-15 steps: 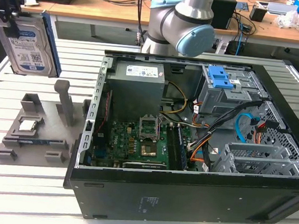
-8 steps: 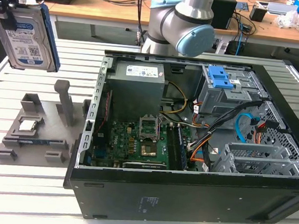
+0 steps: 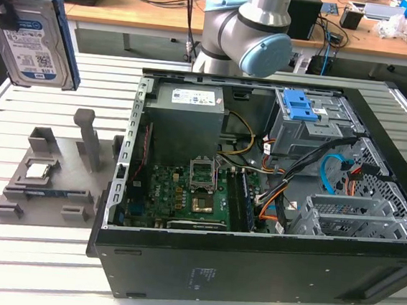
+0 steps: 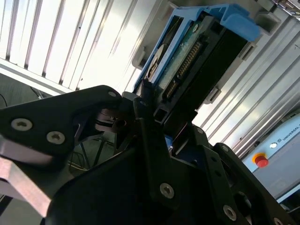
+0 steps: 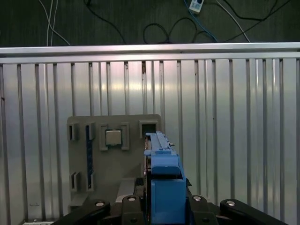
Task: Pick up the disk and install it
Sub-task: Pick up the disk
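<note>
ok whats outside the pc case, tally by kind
disk: 1, clamped in the gripper, off the table
holder: 1, grey
chip: 1, in the holder
blue strip: 1, in the holder
total: 4

The exterior view is pretty evenly lit, with only soft shadows cast inside the computer case (image 3: 250, 265). In the second wrist view the slatted table (image 4: 51, 37) is blown out by glare and the disk (image 4: 187, 56) is left backlit.
</note>
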You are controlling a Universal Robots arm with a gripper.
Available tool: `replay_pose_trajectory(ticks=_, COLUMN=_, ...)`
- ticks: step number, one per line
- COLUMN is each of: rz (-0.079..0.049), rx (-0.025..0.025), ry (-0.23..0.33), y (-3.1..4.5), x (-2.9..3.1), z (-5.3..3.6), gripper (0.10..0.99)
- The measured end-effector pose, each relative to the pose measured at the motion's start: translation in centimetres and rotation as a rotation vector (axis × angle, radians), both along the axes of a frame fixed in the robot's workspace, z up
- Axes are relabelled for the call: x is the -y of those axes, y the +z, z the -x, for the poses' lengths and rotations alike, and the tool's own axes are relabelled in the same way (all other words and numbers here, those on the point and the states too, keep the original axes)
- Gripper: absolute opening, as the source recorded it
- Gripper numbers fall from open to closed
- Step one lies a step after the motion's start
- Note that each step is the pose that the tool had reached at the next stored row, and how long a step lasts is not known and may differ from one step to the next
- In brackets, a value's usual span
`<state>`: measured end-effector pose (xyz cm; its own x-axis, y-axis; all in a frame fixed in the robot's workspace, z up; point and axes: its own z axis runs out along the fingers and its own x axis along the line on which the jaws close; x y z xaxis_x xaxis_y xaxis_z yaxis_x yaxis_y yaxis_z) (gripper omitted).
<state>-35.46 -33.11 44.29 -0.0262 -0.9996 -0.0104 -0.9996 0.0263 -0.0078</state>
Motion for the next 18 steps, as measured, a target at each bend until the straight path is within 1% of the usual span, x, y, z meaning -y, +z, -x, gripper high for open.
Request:
replay_pose_trajectory(ticks=3, rz=0.000, rx=-0.0001, ry=0.000, y=0.48, x=-0.01, z=0.00, gripper=0.365)
replay_pose_trajectory(ticks=5, rz=0.000, rx=-0.0001, ry=0.000, y=0.96, x=-0.04, z=0.00, gripper=0.365)
replay_pose_trajectory(ticks=13, rz=0.003, rx=0.0000, ry=0.000, y=3.32, x=-0.21, z=0.00, gripper=0.365)
replay_pose_trajectory(ticks=18, rz=0.004, rx=-0.0001, ry=0.000, y=4.61, x=-0.25, z=0.00, gripper=0.365)
